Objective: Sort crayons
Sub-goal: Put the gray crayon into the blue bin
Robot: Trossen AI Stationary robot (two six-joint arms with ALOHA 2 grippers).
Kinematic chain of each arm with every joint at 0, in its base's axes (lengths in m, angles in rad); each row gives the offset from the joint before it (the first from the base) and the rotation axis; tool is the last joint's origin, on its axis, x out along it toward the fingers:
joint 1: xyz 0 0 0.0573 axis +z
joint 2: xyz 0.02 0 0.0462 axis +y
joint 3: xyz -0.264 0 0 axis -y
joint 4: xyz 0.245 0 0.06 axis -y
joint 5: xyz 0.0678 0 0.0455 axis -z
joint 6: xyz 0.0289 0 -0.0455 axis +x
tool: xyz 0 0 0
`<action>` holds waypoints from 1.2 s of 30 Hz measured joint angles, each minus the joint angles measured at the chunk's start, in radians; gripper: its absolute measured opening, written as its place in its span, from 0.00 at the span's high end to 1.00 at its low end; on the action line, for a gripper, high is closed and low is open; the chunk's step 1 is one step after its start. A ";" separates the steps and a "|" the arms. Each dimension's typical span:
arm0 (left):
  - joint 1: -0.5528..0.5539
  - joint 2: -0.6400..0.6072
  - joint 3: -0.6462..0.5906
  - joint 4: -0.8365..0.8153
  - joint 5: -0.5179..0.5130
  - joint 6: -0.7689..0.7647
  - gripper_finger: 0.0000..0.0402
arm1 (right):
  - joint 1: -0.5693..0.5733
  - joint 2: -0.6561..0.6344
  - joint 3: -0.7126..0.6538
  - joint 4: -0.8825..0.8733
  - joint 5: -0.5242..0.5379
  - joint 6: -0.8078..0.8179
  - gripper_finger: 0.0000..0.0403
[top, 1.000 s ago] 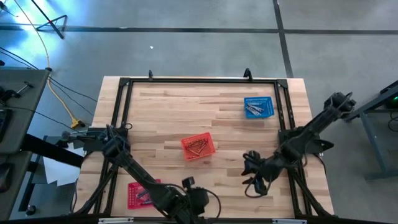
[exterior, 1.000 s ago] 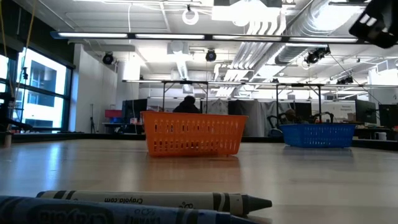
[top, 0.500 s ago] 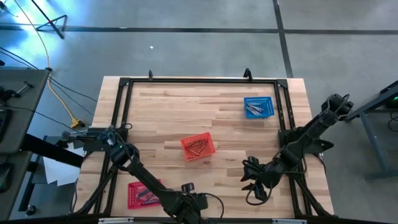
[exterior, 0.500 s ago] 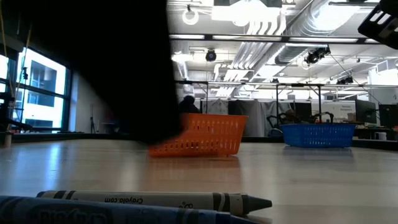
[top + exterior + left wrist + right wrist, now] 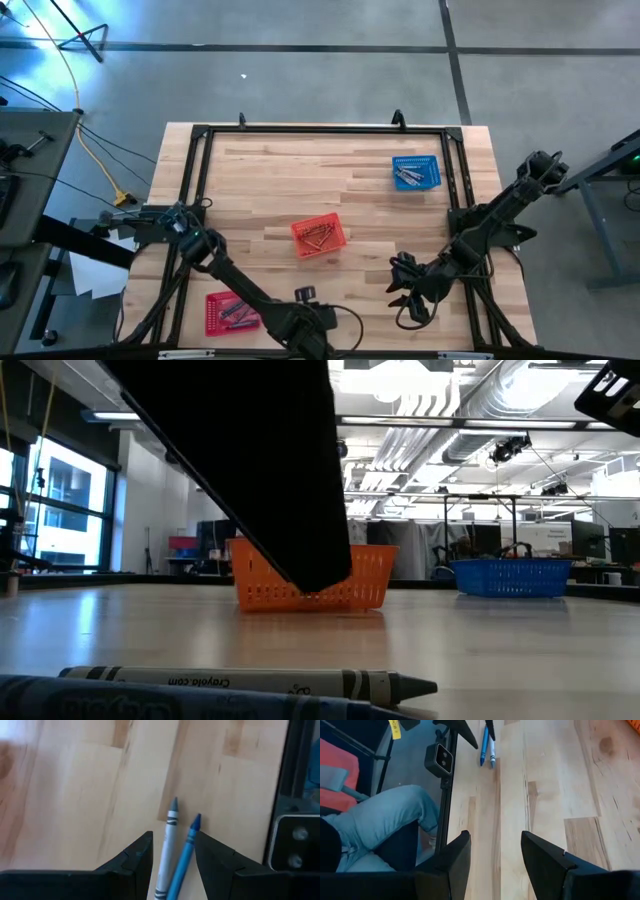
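From above, my left gripper (image 5: 310, 318) hangs low at the near edge of the desk (image 5: 330, 180), just beside the red basket (image 5: 230, 312) at the near left, and my right gripper (image 5: 408, 290) waits over the near right part of the desk. An orange basket (image 5: 318, 237) with crayons sits mid-desk, and a blue basket (image 5: 416, 171) holding more sits at the far right. From desk level, a grey crayon (image 5: 250, 682) and a blue crayon (image 5: 150, 703) lie side by side right before the lens, my dark arm crossing in front of the orange basket (image 5: 365, 575), the blue basket (image 5: 510, 576) off to its right. At my left wrist, my fingers (image 5: 132, 865) stand part open with both crayons lying between them on the wood, the grey crayon (image 5: 167, 850) and the blue crayon (image 5: 186, 851) slightly apart at the tips, gripped by nothing. At my right wrist, my fingers (image 5: 452, 860) are part open and empty over bare wood; the two crayons (image 5: 487, 742) show far off near the desk's edge, and a person's knee in jeans (image 5: 385, 815) sits beyond it.
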 joint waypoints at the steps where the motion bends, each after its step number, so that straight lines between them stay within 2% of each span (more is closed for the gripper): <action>1: 0.004 0.000 0.000 -0.002 0.002 0.000 0.67 | 0.000 0.000 0.000 -0.001 0.000 0.000 0.58; 6: 0.019 0.000 0.000 -0.002 0.085 0.000 0.67 | 0.000 0.000 0.000 -0.003 0.000 -0.002 0.58; 19: 0.019 0.000 0.000 -0.078 0.095 -0.044 0.67 | 0.000 0.000 0.000 0.001 0.000 -0.047 0.58; 27: 0.019 0.000 0.000 -0.078 0.123 -0.077 0.67 | 0.000 0.000 0.000 0.002 0.000 -0.064 0.58; 36: 0.024 0.011 -0.025 -0.073 0.106 -0.125 0.67 | 0.000 0.000 0.000 0.002 0.000 -0.082 0.58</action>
